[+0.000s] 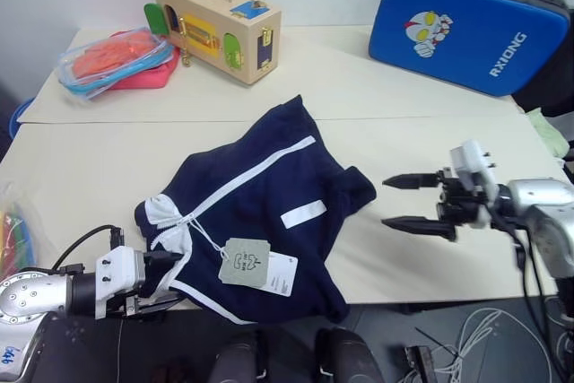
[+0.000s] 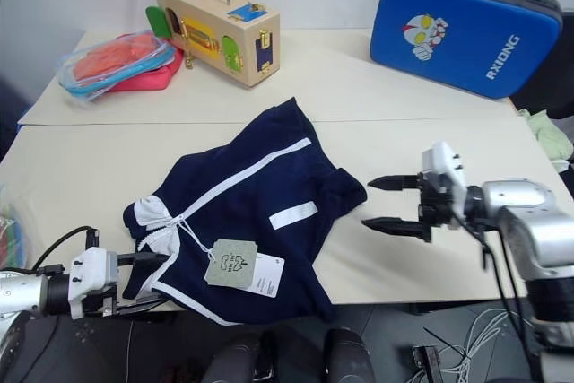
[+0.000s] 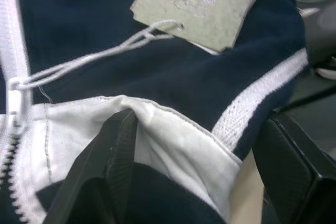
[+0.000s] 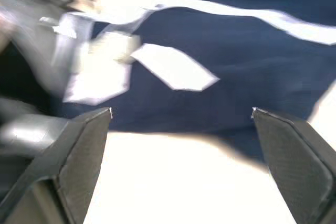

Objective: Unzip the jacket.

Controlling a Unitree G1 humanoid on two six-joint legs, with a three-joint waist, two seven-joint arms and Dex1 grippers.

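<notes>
On the table's near edge, the jacket [image 1: 256, 208] is laid with its white zipper line running diagonally from the collar at the wide-open left gripper [image 1: 154, 280] away toward the far side, while the right gripper [image 1: 414, 203], jaws spread wide and empty, is held just beside its right hem.

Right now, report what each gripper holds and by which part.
Nothing is held. The right gripper hangs open beside the jacket, clear of it. The left gripper is open at the white collar trim, one finger touching, not clamping.
</notes>
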